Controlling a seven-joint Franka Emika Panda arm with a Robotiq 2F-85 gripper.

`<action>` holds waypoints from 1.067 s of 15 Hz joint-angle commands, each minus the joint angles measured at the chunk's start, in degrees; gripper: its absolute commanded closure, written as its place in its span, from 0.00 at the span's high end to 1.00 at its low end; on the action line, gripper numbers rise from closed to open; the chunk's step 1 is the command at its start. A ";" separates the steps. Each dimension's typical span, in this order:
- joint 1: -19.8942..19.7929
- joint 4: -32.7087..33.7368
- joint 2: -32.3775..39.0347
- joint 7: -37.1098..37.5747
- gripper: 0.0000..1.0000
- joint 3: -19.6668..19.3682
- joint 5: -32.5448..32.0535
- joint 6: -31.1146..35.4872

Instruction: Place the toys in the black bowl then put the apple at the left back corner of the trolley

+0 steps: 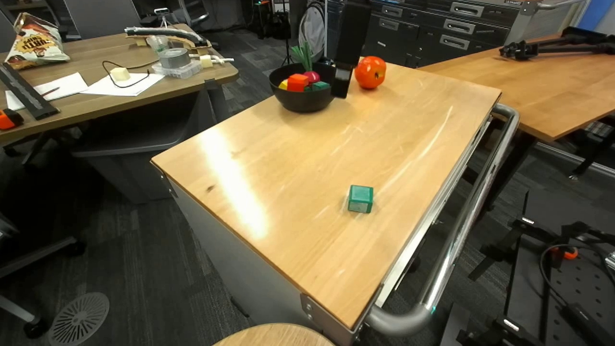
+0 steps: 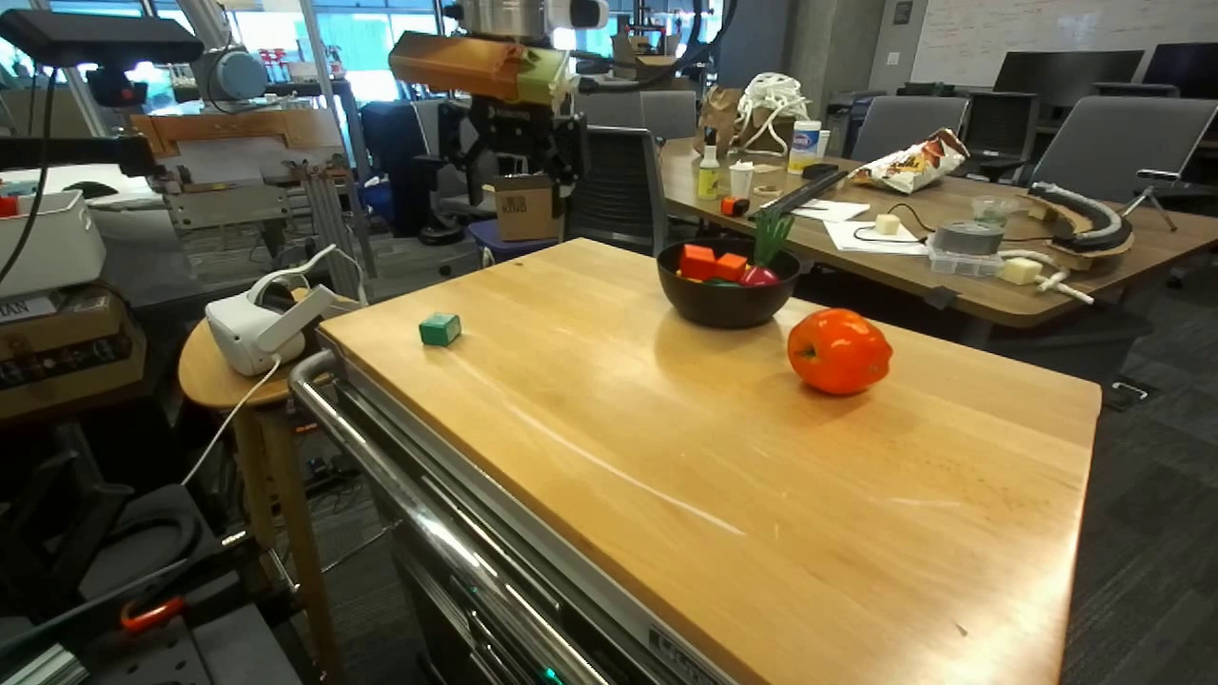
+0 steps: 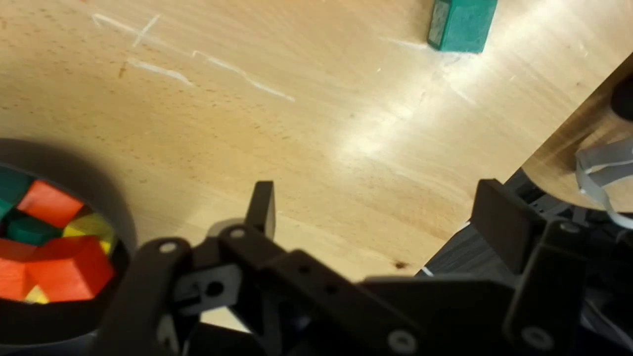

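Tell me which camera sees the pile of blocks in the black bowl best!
The wrist view: it looks down into the black bowl, so the pile of blocks shows big, though the picture's edge cuts some off. Both exterior views see it slantwise and smaller, with the bowl hiding parts.

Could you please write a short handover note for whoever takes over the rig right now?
Gripper: open, holding nothing.
In the wide, round black bowl: red, yellow and green blocks, plus a round dark red toy.
On the wooden-topped trolley: a green cube and, near the bowl, the glossy, round red-orange apple.
Done: all toys in view except the green cube and the apple are in the bowl.
Left: cube into bowl, then apple to the trolley's left back corner.
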 commanded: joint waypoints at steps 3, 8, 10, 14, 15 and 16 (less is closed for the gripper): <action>4.22 -7.97 -1.85 13.69 1.00 5.35 -11.29 0.09; 6.71 -12.47 -3.25 30.01 1.00 8.99 -20.70 -3.40; 7.16 -12.92 -1.88 33.12 1.00 9.75 -22.01 -1.07; 6.90 -13.58 0.75 36.59 1.00 9.72 -23.96 5.68; 6.76 -13.66 1.44 37.91 1.00 9.58 -25.27 7.06; 6.68 -13.75 2.02 39.02 1.00 9.37 -26.21 8.38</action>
